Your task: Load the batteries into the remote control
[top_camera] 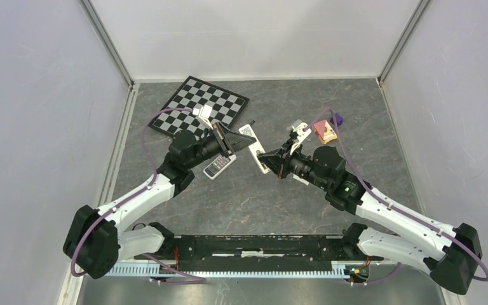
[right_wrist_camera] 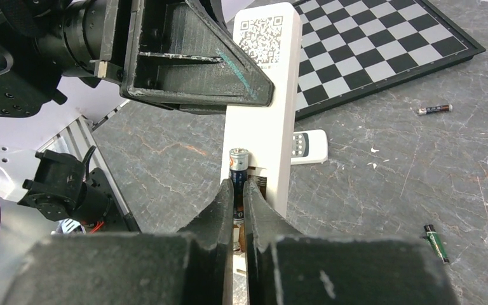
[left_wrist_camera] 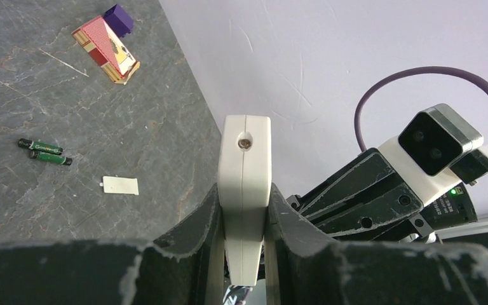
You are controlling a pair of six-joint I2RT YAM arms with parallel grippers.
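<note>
Black plastic fills my near view: my right hand (right_wrist_camera: 238,190) is shut just short of one battery (right_wrist_camera: 238,166), its metal cap poking up past the fingertips, right against the open bay (right_wrist_camera: 258,184) of the remote (right_wrist_camera: 264,95). Whether it is in the bay at all, I cannot tell. My fingers are not holding it, so a sideways push could pivot the battery out, or the spring could kick it back. I also cannot read its polarity against the bay.

Just beyond, my left hand (left_wrist_camera: 244,203) squeezes the remote by its front and back, clear of the counter (right_wrist_camera: 387,190). Hard pressure from the right could slide or twist it in that hold.

Farther off, spares (right_wrist_camera: 436,241) lie loose on the counter; a dropped one would likely roll toward the second remote (right_wrist_camera: 308,146) or the chessboard (right_wrist_camera: 368,57).
</note>
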